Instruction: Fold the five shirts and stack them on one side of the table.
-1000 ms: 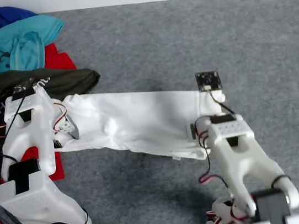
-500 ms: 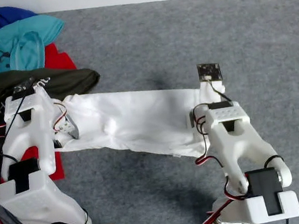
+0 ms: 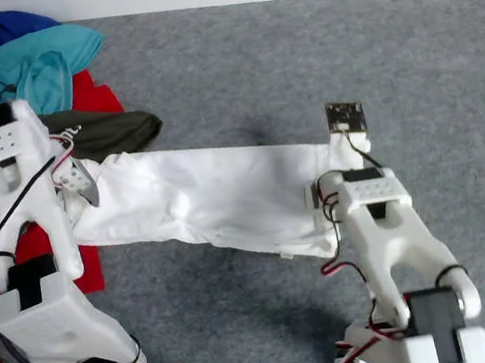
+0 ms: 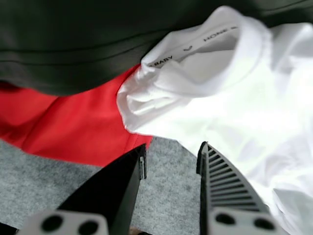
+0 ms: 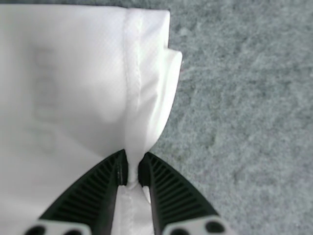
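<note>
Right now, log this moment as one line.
left hand open near white shirt collar | right hand shut on its hem | other shirts heaped

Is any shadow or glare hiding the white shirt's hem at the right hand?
High view: light is even, only a soft shadow on the table beside the right arm. Right wrist view: the hem of the white shirt sits unshaded in the right hand, no glare.

My left arm (image 3: 24,203) stands raised with the wrist tipped downward, and the left gripper (image 4: 171,155) has its jaws parted. My right arm (image 3: 385,234) stretches forward and low, the right gripper (image 5: 133,164) pinched tight on the white shirt (image 5: 73,88).
</note>
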You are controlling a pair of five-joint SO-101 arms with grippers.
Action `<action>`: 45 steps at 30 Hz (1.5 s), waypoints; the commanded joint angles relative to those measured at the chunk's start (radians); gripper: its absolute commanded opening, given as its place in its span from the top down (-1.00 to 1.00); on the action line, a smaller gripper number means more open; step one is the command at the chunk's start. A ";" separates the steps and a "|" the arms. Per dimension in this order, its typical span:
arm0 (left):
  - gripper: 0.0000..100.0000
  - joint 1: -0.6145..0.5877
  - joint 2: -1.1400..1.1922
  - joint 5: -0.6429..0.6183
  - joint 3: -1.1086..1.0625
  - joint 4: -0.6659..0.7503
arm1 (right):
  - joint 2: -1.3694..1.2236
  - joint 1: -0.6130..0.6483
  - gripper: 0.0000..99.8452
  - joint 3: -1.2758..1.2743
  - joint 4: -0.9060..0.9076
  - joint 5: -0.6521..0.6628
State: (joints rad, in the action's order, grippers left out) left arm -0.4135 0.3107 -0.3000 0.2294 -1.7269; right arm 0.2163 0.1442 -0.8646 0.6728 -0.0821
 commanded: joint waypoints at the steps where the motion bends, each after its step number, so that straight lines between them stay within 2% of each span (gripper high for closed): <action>1: 0.63 -0.051 -0.012 0.000 0.056 -0.029 | 0.110 -0.012 0.98 -0.007 0.005 -0.008; 5: 0.60 -0.136 -0.005 0.002 0.054 -0.026 | 0.183 -0.007 0.98 -0.005 0.008 -0.008; 9: 0.43 -0.265 -0.001 -0.003 0.061 -0.025 | 0.240 0.044 0.99 0.002 0.027 -0.006; 11: 0.38 -0.329 -0.001 -0.005 0.058 0.000 | 0.254 0.101 0.99 0.038 0.053 -0.006; 17: 0.41 -0.478 0.019 -0.006 0.038 0.083 | 0.257 0.340 0.99 0.229 0.162 -0.009; 22: 0.41 -0.539 0.099 -0.006 0.036 0.133 | 0.217 0.513 0.99 0.380 0.153 -0.009; 28: 0.40 -0.564 0.226 -0.002 0.058 0.163 | -0.097 0.601 0.99 0.688 0.148 -0.006; 31: 0.40 -0.572 0.266 -0.002 0.058 0.189 | -0.292 0.647 0.99 0.888 0.147 0.051; 42: 0.40 -0.615 0.289 0.000 0.056 0.259 | -0.886 0.831 0.98 1.641 0.225 0.083; 45: 0.40 -0.615 0.289 0.000 0.053 0.259 | -1.055 0.863 0.98 1.796 0.231 0.195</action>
State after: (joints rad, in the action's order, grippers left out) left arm -1.0042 0.6038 -0.3000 0.2539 -1.4891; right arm -0.7396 0.9743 0.7449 0.8938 0.0222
